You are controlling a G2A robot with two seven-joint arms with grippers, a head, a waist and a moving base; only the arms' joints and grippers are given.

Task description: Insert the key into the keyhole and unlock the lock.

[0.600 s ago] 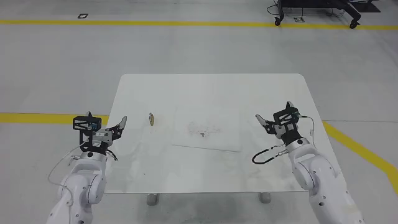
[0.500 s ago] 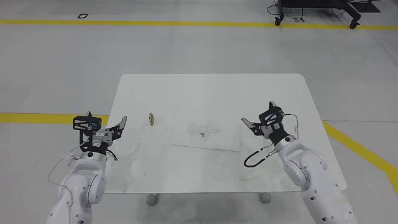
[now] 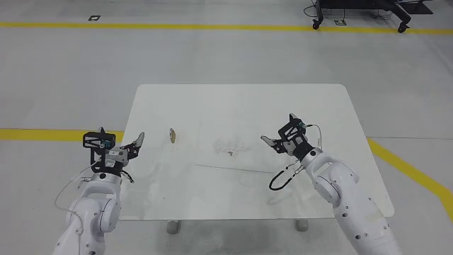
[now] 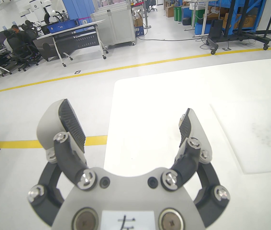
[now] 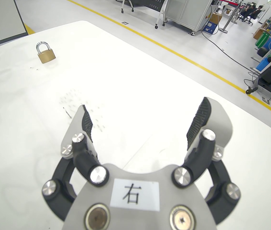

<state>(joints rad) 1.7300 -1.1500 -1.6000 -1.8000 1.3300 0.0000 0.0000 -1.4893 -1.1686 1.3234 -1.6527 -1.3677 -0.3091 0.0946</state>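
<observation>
I'm working on picking up the key (image 3: 230, 153), a thin sliver lying flat mid-tabletop (image 3: 212, 103) among dark scuffs, well apart from the brass padlock (image 3: 172, 135) nearer the left side. The right hand (image 3: 279, 134) is hovering spread near the key; the left hand (image 3: 117, 142) is hanging spread at the tabletop's left edge. I'm judging that a flat key wants a steep, fingertip-first descent, pads straddling its narrow width and closing gently so it isn't skating away. Each hand's plate is carrying a small white one-character label; I'm making out no print on the padlock.
</observation>
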